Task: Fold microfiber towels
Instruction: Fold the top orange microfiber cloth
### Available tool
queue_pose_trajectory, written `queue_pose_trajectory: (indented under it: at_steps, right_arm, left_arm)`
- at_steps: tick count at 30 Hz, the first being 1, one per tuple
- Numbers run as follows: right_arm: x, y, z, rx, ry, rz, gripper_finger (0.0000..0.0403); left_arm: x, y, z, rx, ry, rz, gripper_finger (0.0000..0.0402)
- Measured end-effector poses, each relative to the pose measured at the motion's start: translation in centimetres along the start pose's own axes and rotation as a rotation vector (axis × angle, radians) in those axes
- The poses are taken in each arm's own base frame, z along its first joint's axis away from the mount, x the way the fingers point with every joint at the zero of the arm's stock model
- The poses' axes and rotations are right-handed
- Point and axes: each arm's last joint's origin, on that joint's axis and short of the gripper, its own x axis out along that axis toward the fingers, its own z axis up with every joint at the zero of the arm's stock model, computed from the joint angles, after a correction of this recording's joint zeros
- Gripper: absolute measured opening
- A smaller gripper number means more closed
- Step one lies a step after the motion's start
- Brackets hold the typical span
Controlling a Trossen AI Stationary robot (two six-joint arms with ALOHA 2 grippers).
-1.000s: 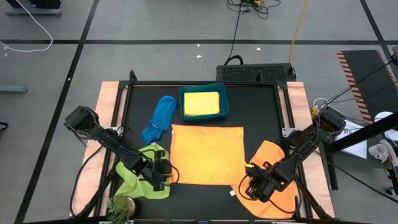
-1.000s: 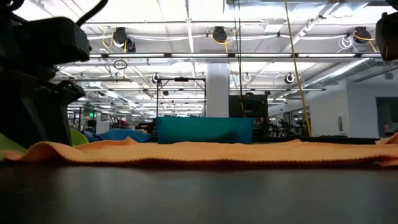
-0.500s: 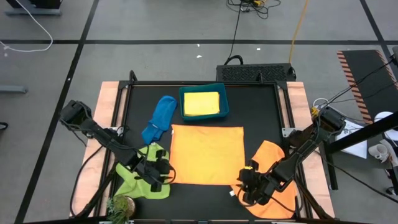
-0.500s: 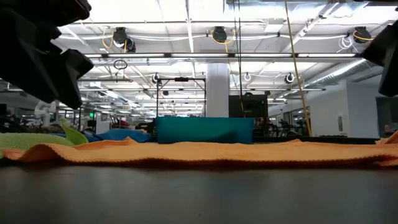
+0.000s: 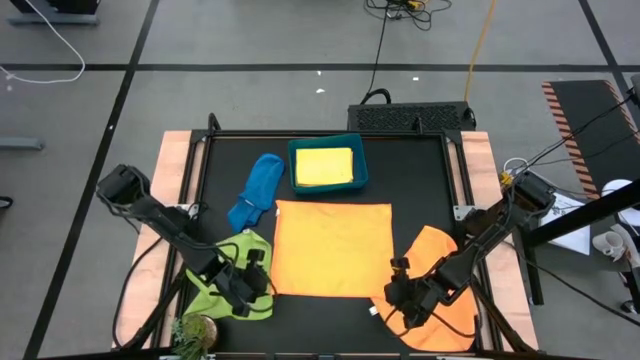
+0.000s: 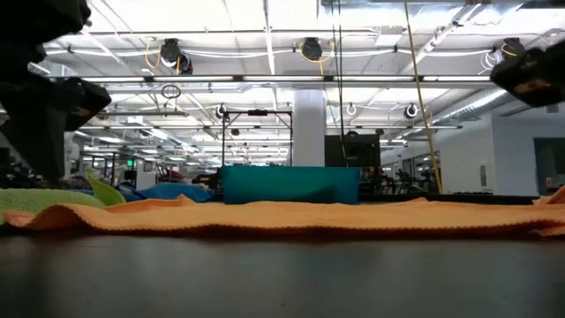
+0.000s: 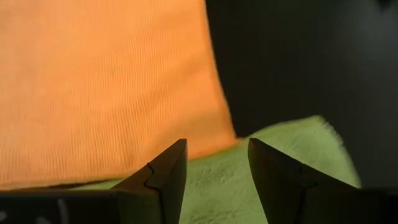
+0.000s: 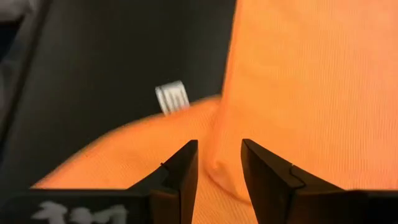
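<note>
High view shows the flat orange towel [image 5: 333, 248] spread square in the middle of the black table [image 5: 420, 180], its far edge just short of the teal bin [image 5: 327, 165], which holds the folded yellow towel [image 5: 323, 166]. The blue towel [image 5: 257, 192] lies bunched beside the bin, towards the left arm's side. The lime green towel [image 5: 235, 280] sits crumpled at the near left corner, touching the flat towel's edge, and the second orange towel [image 5: 440, 290] lies rumpled at the near right corner. The left gripper [image 5: 250, 283] hovers over the green cloth by the flat towel's near left corner; in the left wrist view its fingers [image 7: 163, 177] stand apart with nothing between them, green cloth [image 7: 249, 180] beneath and the orange sheet [image 7: 106, 87] beyond. The right gripper [image 5: 402, 293] hangs at the flat towel's near right corner, partly covering the rumpled orange cloth; its fingers [image 8: 180, 171] are likewise spread and empty, with a small white tag [image 8: 170, 98] showing near the orange fabric [image 8: 311, 93]. A potted plant [image 5: 195, 332] stands at the table's near left edge. In the low view the orange towel [image 6: 291, 216] runs as a low ridge hiding only the base of the bin [image 6: 290, 185]; the dark shapes at either upper corner are probably the arms, too cut off to read.
</note>
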Motion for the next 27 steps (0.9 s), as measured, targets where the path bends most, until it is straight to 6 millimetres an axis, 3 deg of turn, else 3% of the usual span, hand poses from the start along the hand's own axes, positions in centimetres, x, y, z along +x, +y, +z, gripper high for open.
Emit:
queue_pose_trajectory:
  at_steps: [9, 27]
  right_arm:
    - [0.9, -1.0, -1.3, 0.045, 0.095, 0.040, 0.0114]
    - [1.0, -1.0, -1.3, 0.028, 0.094, 0.039, 0.0114]
  left_arm:
    - [1.0, -0.5, -0.7, 0.118, 0.038, 0.018, 0.0172]
    - [1.0, -0.5, -0.3, 0.331, -0.008, 0.032, 0.0172]
